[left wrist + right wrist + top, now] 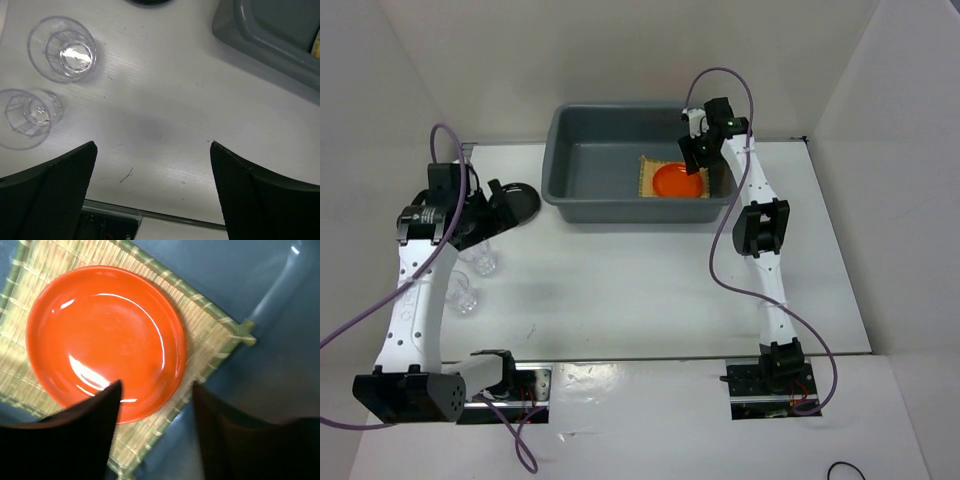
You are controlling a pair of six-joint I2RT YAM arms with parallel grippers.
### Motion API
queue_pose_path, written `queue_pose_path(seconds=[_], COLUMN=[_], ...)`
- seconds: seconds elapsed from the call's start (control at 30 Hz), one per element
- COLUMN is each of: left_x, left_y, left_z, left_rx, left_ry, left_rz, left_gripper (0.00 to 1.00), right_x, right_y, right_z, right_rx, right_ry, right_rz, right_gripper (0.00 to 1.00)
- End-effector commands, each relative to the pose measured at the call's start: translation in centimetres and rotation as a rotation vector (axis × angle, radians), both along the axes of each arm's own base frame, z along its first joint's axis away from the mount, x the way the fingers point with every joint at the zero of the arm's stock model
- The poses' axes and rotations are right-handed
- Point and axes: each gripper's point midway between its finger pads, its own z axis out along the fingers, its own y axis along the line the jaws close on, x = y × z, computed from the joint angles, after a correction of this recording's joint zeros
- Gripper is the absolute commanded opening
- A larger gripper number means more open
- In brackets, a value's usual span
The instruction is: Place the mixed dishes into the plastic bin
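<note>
Two glass cups (62, 48) (27, 118) stand on the table (165, 100), left of our left gripper (152, 150), jaws spread, empty. We see the right gripper (156, 387) spread too, directly over the orange plate (105, 335), which lies on the bamboo mat (210, 337) inside the plastic bin (280, 390).

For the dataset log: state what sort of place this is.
Likely a robot lab test cell: bare white walls box in a white table, the left arm and right arm are bolted at its edge, and a plastic bin sits staged.
</note>
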Motion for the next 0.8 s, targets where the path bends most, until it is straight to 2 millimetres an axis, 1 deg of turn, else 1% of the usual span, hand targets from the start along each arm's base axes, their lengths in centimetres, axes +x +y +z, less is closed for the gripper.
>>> queue_pose_path(seconds=[0.0,0.03,0.07,0.1,0.13,0.17,0.2,0.23,0.27,0.3,0.33,0.37,0.4,0.43,0.47,0.5,0.53,0.57,0.6,0.63,0.67,0.7,0.77], left_x=[1.3,2.3,3.0,3.8,5.7,6.7,7.8,9.8,10.9,12.0,13.9,14.7,16.2,17.0,17.8,18.6,19.5,20.0,20.2,20.8,20.9,20.9,21.5], left_y=[1.4,1.7,1.5,1.9,2.0,1.3,1.5,3.2,3.0,3.4,5.0,5.4,5.7,6.6,6.6,6.8,6.9,6.9,7.1,7.4,7.6,7.8,8.6], left_z=[4.1,4.4,4.8,5.2,5.6,5.5,5.2,3.5,3.2,2.5,0.1,-1.0,-2.7,-3.5,-4.2,-6.3,-5.8,-6.2,-7.8,-7.6,-8.2,-9.2,-9.6], left_rx=[0.071,0.072,0.055,0.038,0.006,-0.057,-0.100,-0.137,-0.211,-0.266,-0.329,-0.375,-0.440,-0.452,-0.466,-0.517,-0.507,-0.512,-0.523,-0.506,-0.497,-0.495,-0.453], left_ry=[-0.113,-0.127,-0.144,-0.163,-0.200,-0.217,-0.223,-0.198,-0.196,-0.186,-0.156,-0.141,-0.111,-0.107,-0.097,-0.055,-0.071,-0.062,-0.020,-0.035,-0.025,-0.006,-0.008], left_rz=[0.008,0.018,0.016,0.021,0.023,-0.011,0.004,0.042,0.020,0.019,0.044,0.034,0.014,0.017,-0.007,-0.030,-0.084,-0.108,-0.111,-0.126,-0.126,-0.114,-0.124], left_gripper=[1.00,1.00,1.00,1.00,1.00,1.00,1.00,1.00,1.00,1.00,1.00,1.00,1.00,1.00,1.00,1.00,1.00,1.00,1.00,1.00,1.00,1.00,1.00], right_x=[1.5,1.8,1.1,1.0,0.2,-1.0,-1.7,-3.4,-4.6,-5.6,-6.5,-8.4,-9.2,-10.0,-11.6,-12.1,-13.5,-13.9,-14.3,-14.6,-14.9,-15.6,-16.0], right_y=[-2.3,-2.3,-2.4,-2.4,-2.5,-2.1,-1.8,-1.7,-1.7,-1.5,-1.5,-1.5,-1.6,-1.7,-2.5,-3.0,-4.0,-4.3,-5.1,-6.0,-6.6,-7.4,-9.0], right_z=[4.0,6.8,8.0,10.9,13.5,15.0,16.3,20.2,21.6,22.4,24.0,27.2,28.7,29.5,32.1,32.1,34.0,33.0,32.9,32.6,30.1,30.8,29.7], right_rx=[-0.029,-0.018,-0.018,-0.008,-0.009,0.018,0.030,0.047,0.076,0.081,0.085,0.100,0.096,0.097,0.099,0.077,0.061,0.048,0.028,0.016,0.001,-0.012,-0.029], right_ry=[-0.110,-0.172,-0.171,-0.230,-0.268,-0.262,-0.276,-0.328,-0.329,-0.329,-0.359,-0.411,-0.440,-0.453,-0.503,-0.496,-0.542,-0.503,-0.502,-0.493,-0.417,-0.438,-0.403], right_rz=[-0.054,-0.055,-0.055,-0.057,-0.050,-0.025,-0.001,0.022,0.041,0.062,0.083,0.095,0.101,0.102,0.092,0.070,0.054,0.043,0.032,0.022,0.018,-0.004,-0.031], right_gripper=[0.66,0.73,0.76,0.79,0.86,0.89,0.92,0.95,0.98,0.98,0.98,0.98,0.98,0.98,0.98,0.98,0.98,0.98,0.98,0.98,0.98,0.98,0.98])
